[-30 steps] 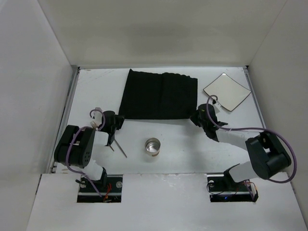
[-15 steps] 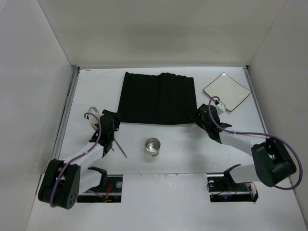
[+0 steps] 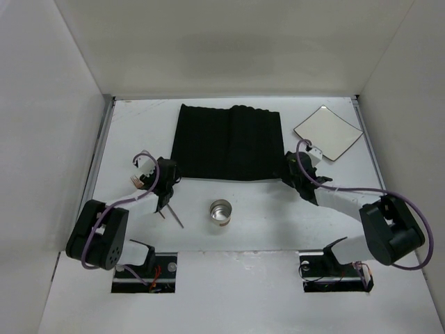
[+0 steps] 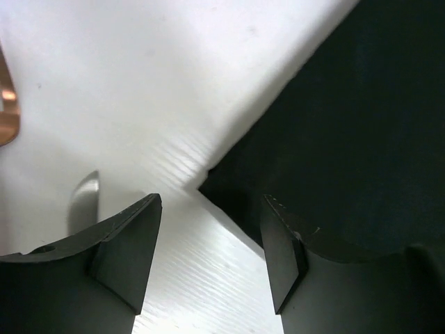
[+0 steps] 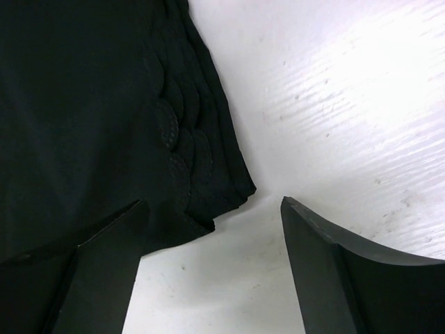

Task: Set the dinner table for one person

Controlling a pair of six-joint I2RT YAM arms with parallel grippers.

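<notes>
Both gaped: your left claw (image 4: 208, 202) and right claw (image 5: 213, 205) each had a corner of the mat (image 3: 228, 139) right between its jaws.

Overhead shot was bright and even, lit from above, so the dinner table (image 3: 139, 132) came out flat white with barely any shadows. The black mat (image 3: 229, 142) swallowed nearly all detail up there. The wrist cams were harsher: streaky glare on the tabletop by the mat's corner, close to blown out in spots. The left gripper (image 4: 212, 202) looked soft up close and the right gripper (image 5: 214, 202) was just dark slabs, though the mat's ribbed edge was fairly crisp there.
</notes>
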